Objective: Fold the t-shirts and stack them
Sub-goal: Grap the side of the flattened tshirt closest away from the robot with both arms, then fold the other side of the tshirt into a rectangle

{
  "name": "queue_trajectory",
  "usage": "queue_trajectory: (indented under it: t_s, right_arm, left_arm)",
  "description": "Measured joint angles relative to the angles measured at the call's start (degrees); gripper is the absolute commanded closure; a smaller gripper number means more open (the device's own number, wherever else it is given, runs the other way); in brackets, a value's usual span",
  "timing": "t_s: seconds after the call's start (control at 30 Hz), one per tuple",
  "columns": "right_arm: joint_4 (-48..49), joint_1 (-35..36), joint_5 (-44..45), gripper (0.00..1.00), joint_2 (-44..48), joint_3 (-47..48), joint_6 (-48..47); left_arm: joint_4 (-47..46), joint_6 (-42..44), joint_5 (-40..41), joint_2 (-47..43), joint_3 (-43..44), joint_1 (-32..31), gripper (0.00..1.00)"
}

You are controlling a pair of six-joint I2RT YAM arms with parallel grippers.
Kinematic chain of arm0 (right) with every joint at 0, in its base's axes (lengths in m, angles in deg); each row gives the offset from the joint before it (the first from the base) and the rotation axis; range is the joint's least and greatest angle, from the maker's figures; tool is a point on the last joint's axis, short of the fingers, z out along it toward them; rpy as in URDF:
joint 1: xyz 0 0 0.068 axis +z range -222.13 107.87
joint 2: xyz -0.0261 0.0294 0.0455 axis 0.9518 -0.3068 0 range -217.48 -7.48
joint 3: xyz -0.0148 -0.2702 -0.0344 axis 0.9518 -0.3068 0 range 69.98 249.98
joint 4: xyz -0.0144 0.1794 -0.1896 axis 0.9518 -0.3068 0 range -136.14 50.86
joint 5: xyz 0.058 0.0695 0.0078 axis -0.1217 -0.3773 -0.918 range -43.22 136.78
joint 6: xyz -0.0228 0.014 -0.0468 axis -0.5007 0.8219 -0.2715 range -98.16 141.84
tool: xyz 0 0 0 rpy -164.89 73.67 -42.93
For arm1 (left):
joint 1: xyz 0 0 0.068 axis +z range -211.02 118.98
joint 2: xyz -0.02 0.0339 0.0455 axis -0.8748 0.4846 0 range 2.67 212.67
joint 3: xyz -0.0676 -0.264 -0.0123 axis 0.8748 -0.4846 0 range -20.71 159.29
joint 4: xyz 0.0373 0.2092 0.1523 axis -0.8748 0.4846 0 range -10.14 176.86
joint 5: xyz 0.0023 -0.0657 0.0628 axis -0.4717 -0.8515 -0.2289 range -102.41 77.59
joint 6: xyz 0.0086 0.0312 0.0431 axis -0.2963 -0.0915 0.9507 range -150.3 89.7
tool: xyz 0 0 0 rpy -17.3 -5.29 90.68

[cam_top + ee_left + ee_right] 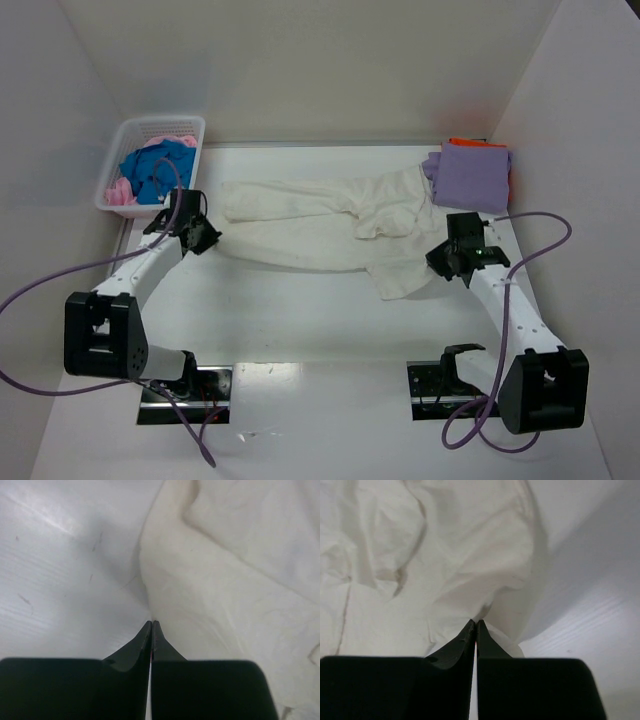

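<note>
A large cream-white t-shirt [320, 225] lies spread and crumpled across the middle of the table. My left gripper [212, 240] is at its left edge. In the left wrist view the gripper [151, 623] is shut, its tips pinching the very edge of the cloth [225, 580]. My right gripper [437, 262] is at the shirt's right lower corner. In the right wrist view the gripper [475, 622] is shut on a gathered fold of the cream cloth [445, 555]. A folded lavender t-shirt [470, 178] lies on an orange one [470, 143] at the back right.
A white lattice basket [150, 122] at the back left holds a blue shirt [155, 168] and a pink one [118, 193]. White walls close in the table on the left, back and right. Purple cables trail from both arms.
</note>
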Motion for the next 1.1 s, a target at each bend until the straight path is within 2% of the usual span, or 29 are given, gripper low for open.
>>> queue_trajectory:
  t_s: [0.33,0.77,1.1]
  right_arm:
    - [5.79,-0.37,-0.52,0.97,-6.86,10.82,-4.50]
    - [13.09,-3.37,-2.36,0.97,-20.87,23.71,-7.15]
    - [16.39,-3.45,-3.45,0.96,-30.84,29.11,-7.98]
  left_arm:
    - [-0.17,1.90,-1.03,0.35,8.24,0.00,1.00]
    - [-2.89,2.16,-0.81,13.18,19.39,2.45,1.00]
    - [-4.94,2.14,0.13,22.05,21.42,3.19,1.00]
